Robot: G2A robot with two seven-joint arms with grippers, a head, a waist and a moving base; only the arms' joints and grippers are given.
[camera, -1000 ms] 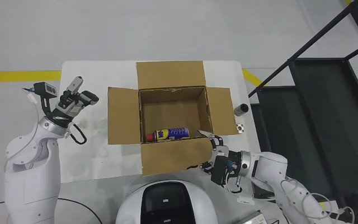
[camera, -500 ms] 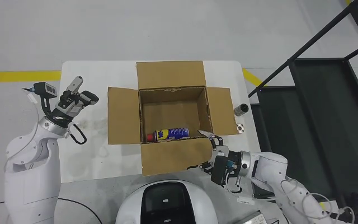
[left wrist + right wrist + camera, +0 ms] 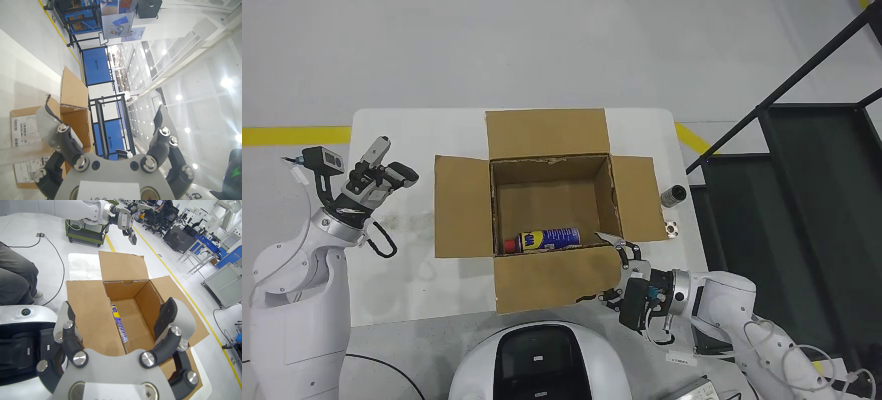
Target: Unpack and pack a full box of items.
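Surface first: your cardboard box sits on its middle with the flaps splayed, and a bump could skid it. The near-right corner is just beside your right end effector, fingers spread and empty, so a careless dip may snag cardboard. The spray can lies on its side inside against the near wall and will likely roll when touched. Your left end effector, also open, hangs well off left.

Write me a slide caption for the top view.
Open cardboard box holding one spray can, left gripper open off to its side, right gripper open at its near corner.
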